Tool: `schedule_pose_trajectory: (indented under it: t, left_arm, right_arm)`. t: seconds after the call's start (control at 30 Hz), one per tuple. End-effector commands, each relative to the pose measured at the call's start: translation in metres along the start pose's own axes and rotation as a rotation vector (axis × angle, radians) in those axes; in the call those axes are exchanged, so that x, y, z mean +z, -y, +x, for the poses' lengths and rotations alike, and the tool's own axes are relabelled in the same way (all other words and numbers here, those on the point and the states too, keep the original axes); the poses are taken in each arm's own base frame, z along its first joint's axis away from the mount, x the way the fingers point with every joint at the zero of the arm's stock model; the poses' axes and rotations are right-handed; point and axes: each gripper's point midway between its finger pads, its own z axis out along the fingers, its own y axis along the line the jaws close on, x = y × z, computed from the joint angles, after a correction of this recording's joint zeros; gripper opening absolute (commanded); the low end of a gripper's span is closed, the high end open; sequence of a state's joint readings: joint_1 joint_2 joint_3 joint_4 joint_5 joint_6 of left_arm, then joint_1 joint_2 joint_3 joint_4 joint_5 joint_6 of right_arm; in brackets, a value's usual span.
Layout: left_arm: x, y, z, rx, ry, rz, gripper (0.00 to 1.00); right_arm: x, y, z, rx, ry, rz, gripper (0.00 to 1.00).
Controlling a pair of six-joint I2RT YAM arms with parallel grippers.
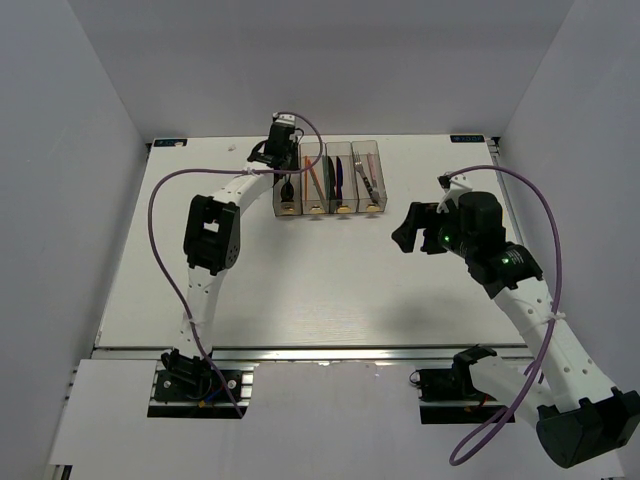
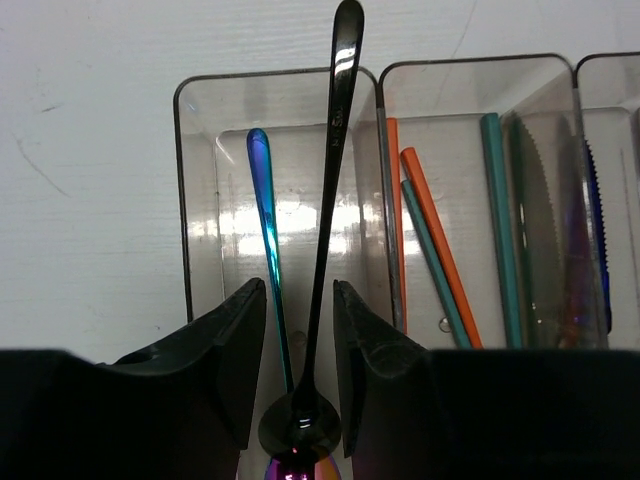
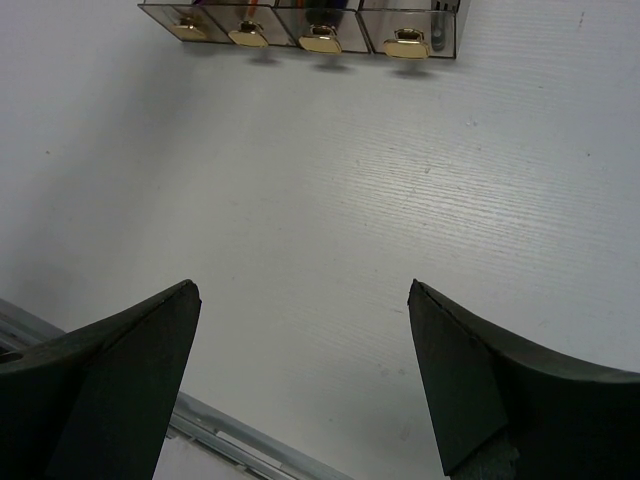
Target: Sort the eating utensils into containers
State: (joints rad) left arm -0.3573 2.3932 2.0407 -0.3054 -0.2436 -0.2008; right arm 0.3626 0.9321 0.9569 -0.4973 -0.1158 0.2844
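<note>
Four joined containers (image 1: 328,180) sit on the desk (image 1: 300,290). The left end effector (image 2: 299,287) straddles a black spoon (image 2: 335,150) in the leftmost bin, and I cannot tell if it grips. The right end effector (image 3: 302,290) hangs released.

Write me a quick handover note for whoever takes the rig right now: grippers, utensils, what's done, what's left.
Left gripper: over the leftmost bin, fingers either side of a black spoon; can't tell if it's gripped.
Right gripper: open, empty, over the table.
Bins: blue spoon in the leftmost, then chopsticks, knives, fork.
Done: no loose utensils visible on the table.
Left: the black spoon's handle pokes over the bin's far wall; lay it in and let go.
</note>
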Motion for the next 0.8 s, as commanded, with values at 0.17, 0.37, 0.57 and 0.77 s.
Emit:
schedule_pose_trajectory:
  t: [0.17,0.37,0.57,0.77]
  left_arm:
    - [0.009,0.004,0.007,-0.018,-0.007,0.061,0.36]
    - [0.012,0.002,0.013,-0.019,-0.021,0.052,0.25]
    - [0.013,0.003,0.021,-0.019,-0.039,0.052,0.3]
    - [0.016,0.002,0.028,-0.027,-0.057,0.054,0.2]
  right_arm:
    - [0.007,-0.007,-0.006,-0.018,0.017,-0.036,0.89]
    - [0.007,-0.006,-0.01,-0.021,0.029,-0.027,0.89]
    - [0.01,-0.005,-0.006,-0.019,0.02,-0.027,0.89]
    - [0.011,-0.004,-0.006,-0.021,0.02,-0.024,0.89]
